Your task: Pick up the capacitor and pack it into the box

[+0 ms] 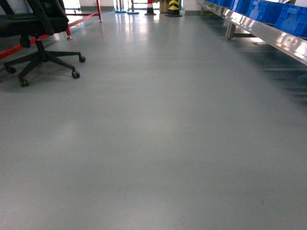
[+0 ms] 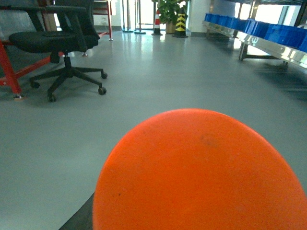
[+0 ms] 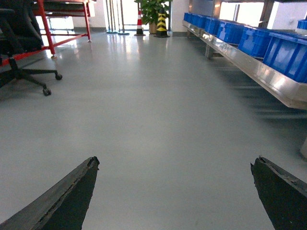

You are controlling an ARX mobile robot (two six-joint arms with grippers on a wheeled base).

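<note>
A large, round orange thing, which I take for the capacitor [image 2: 201, 167], fills the lower half of the left wrist view. It sits right in front of the camera, where my left gripper's jaws are. Only a dark sliver of one finger [image 2: 79, 219] shows beside it at the lower left. My right gripper [image 3: 176, 162] is open, its two dark fingertips wide apart over bare grey floor, with nothing between them. The box is out of view. Neither gripper shows in the head view.
A black office chair [image 1: 41, 36] on castors stands at the left by a red frame [image 1: 84, 18]. Blue bins [image 1: 268, 12] sit on a metal rack [image 1: 283, 43] along the right. A striped bollard [image 1: 174, 7] stands far ahead. Grey floor [image 1: 153, 143] stretches between.
</note>
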